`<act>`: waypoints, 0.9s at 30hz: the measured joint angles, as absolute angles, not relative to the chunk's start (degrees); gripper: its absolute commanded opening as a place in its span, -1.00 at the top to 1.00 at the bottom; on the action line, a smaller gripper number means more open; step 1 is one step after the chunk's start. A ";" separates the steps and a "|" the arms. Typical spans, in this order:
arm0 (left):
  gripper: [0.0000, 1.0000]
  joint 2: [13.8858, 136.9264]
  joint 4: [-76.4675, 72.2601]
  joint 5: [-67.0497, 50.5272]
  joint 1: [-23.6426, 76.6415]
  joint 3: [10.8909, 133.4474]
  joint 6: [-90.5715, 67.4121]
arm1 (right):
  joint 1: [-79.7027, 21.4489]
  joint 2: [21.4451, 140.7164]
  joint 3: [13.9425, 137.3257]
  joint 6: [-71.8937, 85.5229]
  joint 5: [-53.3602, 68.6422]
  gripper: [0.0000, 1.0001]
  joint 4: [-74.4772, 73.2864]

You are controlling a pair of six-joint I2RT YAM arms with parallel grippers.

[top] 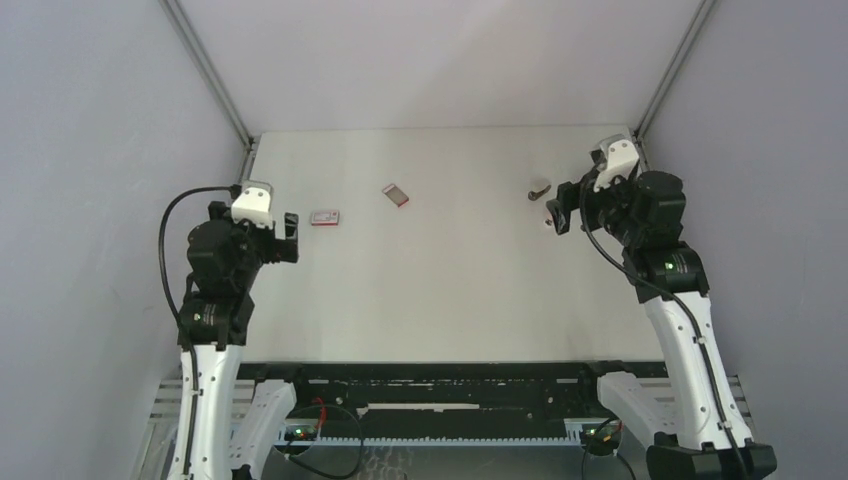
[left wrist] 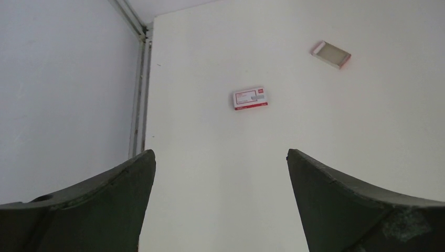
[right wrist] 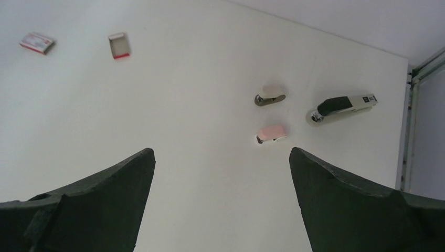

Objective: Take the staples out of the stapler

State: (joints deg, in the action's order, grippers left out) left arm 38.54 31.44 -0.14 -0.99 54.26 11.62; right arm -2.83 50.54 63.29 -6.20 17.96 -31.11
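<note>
Nearest, in the lower corners of each wrist view, the left jaws and the right jaws stand wide apart, gripping nothing. The stapler (right wrist: 343,106) lies on the tabletop (right wrist: 199,157) at upper right of the right wrist view, with a pink item (right wrist: 272,133) and a grey item (right wrist: 270,97) just left of it. A closed red-and-white box (left wrist: 251,98) lies centre of the left wrist view, an open box (left wrist: 330,54) upper right. Loose staples cannot be made out.

Seen from above, the right gripper (top: 556,208) hides the stapler (right wrist: 343,106) and most of the pink piece (right wrist: 272,132) at the far right. Whether the stapler holds staples is too small to tell. The print on the box (left wrist: 250,98) is unreadable. The lower edges of both wrist views cut off the fingers (left wrist: 105,205).
</note>
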 measured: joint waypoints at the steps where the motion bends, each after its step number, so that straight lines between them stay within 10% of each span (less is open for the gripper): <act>1: -0.99 38.61 31.59 -1.02 -1.04 53.82 12.23 | -3.88 51.18 63.16 -6.92 16.51 -1.00 -31.07; 27: -0.99 38.57 34.79 -18.52 -1.06 46.78 20.14 | 1.43 99.37 99.46 -1.87 16.91 -1.00 -43.07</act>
